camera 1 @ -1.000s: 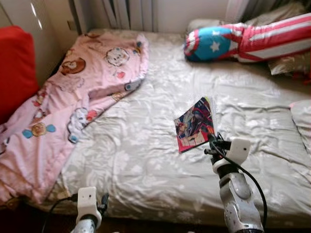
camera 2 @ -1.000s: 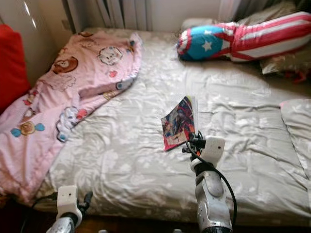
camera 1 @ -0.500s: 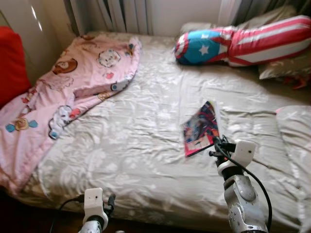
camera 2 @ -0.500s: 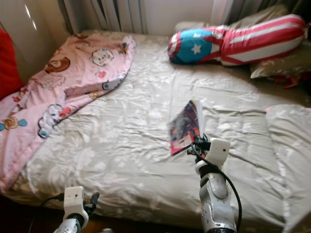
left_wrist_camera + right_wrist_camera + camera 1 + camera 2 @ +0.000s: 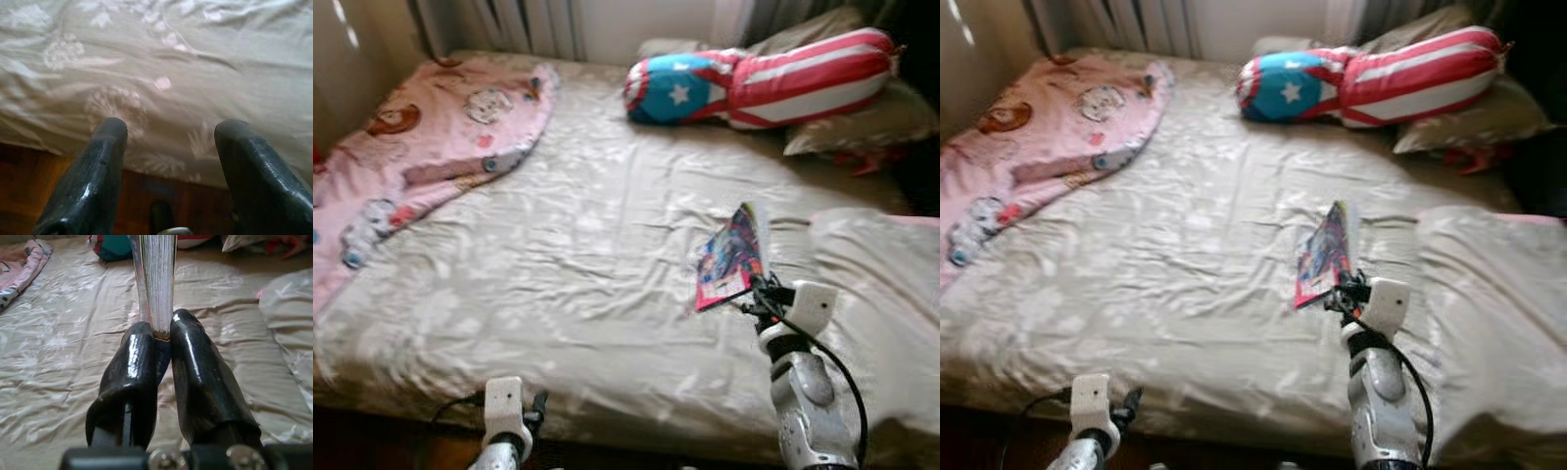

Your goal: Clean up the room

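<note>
Right end effector [image 5: 756,290] is seen lower right in the left eye view, clamped on a colorful book [image 5: 730,257] held on edge above the bed [image 5: 558,255]. Left end effector [image 5: 168,161] is shown spread open in its wrist view, nothing gripped. Book pages [image 5: 156,279] are pinched tight, right wrist view.

A home bedroom is showing: a bed [image 5: 558,255] spreading beyond the right gripper [image 5: 756,294], pillows [image 5: 759,83] and pink blanket [image 5: 421,147] farther off.
</note>
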